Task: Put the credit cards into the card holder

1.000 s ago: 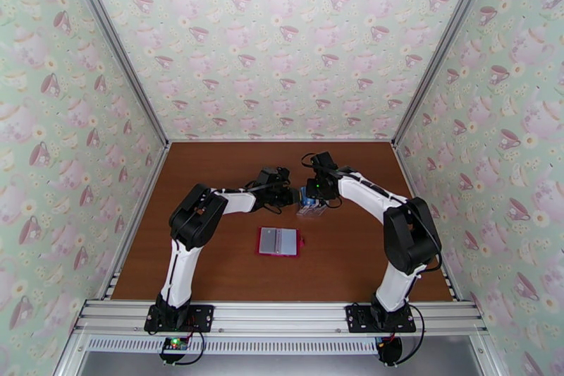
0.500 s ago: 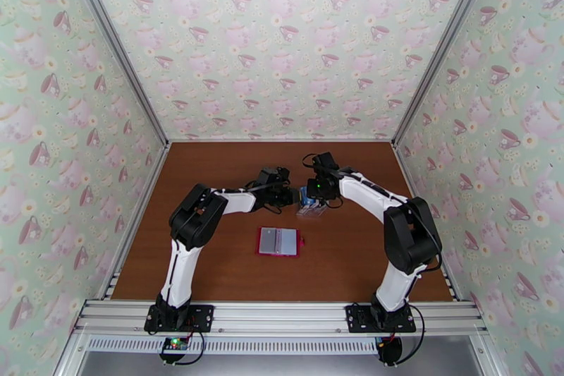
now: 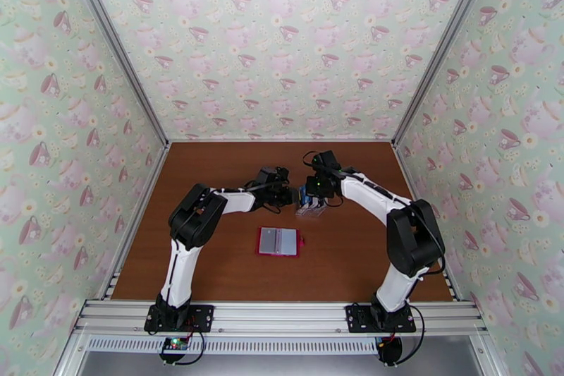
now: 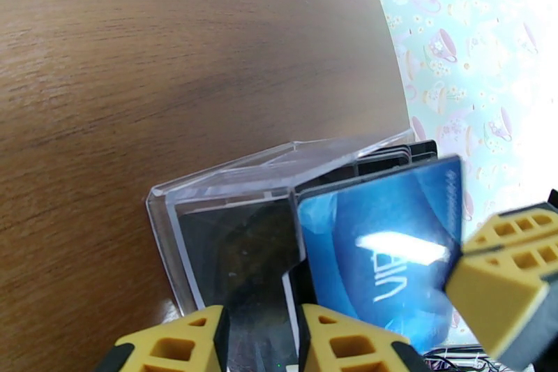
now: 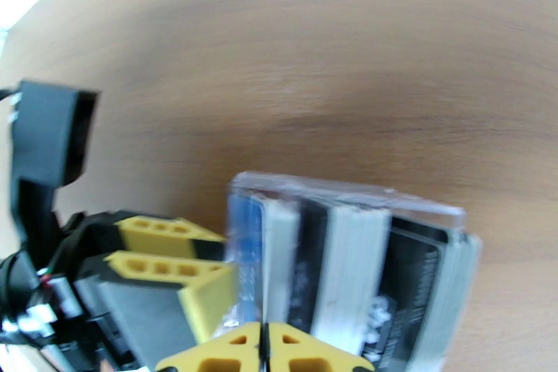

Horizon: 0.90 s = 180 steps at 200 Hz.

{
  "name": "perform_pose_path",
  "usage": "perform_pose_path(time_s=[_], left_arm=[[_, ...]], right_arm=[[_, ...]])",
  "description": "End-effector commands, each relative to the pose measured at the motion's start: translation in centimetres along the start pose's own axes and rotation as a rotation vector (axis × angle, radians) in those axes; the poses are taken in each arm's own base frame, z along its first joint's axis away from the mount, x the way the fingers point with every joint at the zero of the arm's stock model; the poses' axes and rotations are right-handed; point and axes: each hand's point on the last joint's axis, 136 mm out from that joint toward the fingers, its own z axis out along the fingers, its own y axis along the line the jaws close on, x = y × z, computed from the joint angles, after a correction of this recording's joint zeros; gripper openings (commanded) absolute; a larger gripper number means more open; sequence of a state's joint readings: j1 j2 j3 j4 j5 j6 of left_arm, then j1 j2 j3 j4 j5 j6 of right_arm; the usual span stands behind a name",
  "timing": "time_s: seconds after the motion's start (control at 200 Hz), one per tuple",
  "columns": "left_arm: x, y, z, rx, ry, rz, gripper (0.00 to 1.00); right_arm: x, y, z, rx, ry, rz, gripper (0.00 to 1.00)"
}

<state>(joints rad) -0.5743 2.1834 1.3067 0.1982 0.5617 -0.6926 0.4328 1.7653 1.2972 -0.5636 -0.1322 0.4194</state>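
**Operator:** What has the right gripper point(image 5: 263, 331) got?

**Spotter:** Your jaws are pinched together on the blue credit card point(image 4: 380, 241), at the end of the clear plastic rack point(image 4: 230, 178) (the other credit cards point(image 5: 349, 262) stand packed beside it).

**Operator:** And the left gripper point(image 4: 259, 317)?

**Spotter:** It stands open at the rack's end, holding nothing. Your card holder point(image 3: 278, 242) lies open on the table point(image 3: 338, 257), nearer the bases, well apart from the rack.
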Motion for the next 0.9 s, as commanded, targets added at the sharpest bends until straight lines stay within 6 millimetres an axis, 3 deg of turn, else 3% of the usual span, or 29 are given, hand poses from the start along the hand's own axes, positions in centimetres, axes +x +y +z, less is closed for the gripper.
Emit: perform_pose_path(time_s=[0.0,0.351,0.696,0.897], left_arm=[[5.1,7.2,0.3,-0.204,0.124,-0.140,0.30],[5.1,7.1,0.2,-0.202,0.124,-0.138,0.30],[5.1,7.2,0.1,-0.203,0.123,-0.138,0.30],[5.0,7.1,0.1,-0.202,0.120,-0.139,0.30]], right_arm=[[0.5,1.0,-0.3,-0.050,0.011,0.009,0.12],[1.0,0.0,0.5,0.007,0.037,0.010,0.17],[1.1,0.3,1.2,-0.011,0.059,0.013,0.20],[1.2,-0.5,0.7,0.057,0.037,0.007,0.22]])
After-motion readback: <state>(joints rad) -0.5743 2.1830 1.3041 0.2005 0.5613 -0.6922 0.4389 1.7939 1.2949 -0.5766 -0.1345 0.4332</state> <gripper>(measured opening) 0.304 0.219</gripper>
